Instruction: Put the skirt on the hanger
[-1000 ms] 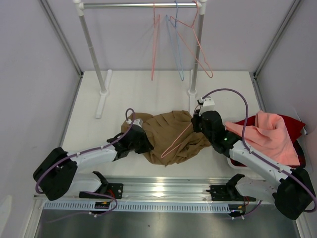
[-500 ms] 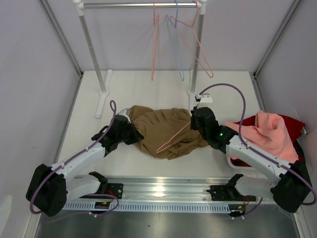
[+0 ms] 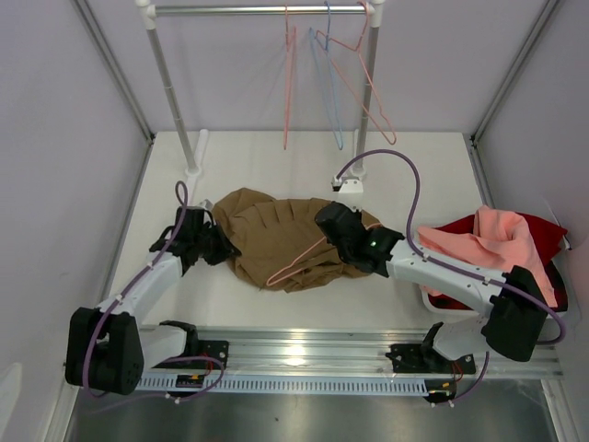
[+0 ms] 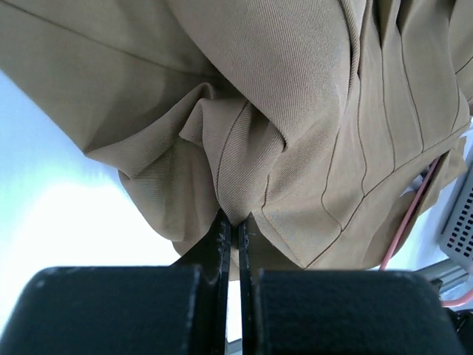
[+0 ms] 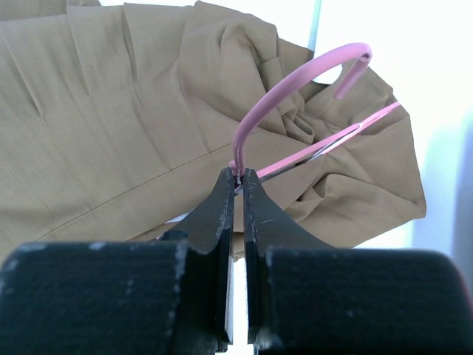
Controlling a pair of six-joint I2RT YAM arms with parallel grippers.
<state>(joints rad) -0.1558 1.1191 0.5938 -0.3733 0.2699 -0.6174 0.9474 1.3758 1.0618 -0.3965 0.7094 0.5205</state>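
The tan-brown pleated skirt [image 3: 276, 241] lies bunched on the white table, filling the left wrist view [image 4: 281, 111] and spreading behind the jaws in the right wrist view [image 5: 111, 126]. My left gripper [image 3: 221, 247] is at its left edge, shut on a fold of the cloth [image 4: 230, 222]. A salmon-pink wire hanger [image 3: 294, 265] lies across the skirt's front. My right gripper [image 3: 324, 224] is over the skirt's right part, shut on the hanger's neck [image 5: 238, 171], with the hook [image 5: 295, 81] curving up beyond the fingertips.
A clothes rail [image 3: 258, 9] on two white posts stands at the back, carrying pink hangers [image 3: 368, 101] and a light blue one [image 3: 331, 120]. A salmon-pink cloth [image 3: 488, 250] over dark red cloth [image 3: 543, 230] lies at the right edge. Grey walls close both sides.
The left gripper has closed on the skirt's left edge and pulled it leftward. The right gripper has carried the hanger left across the skirt, which is now spread wider.
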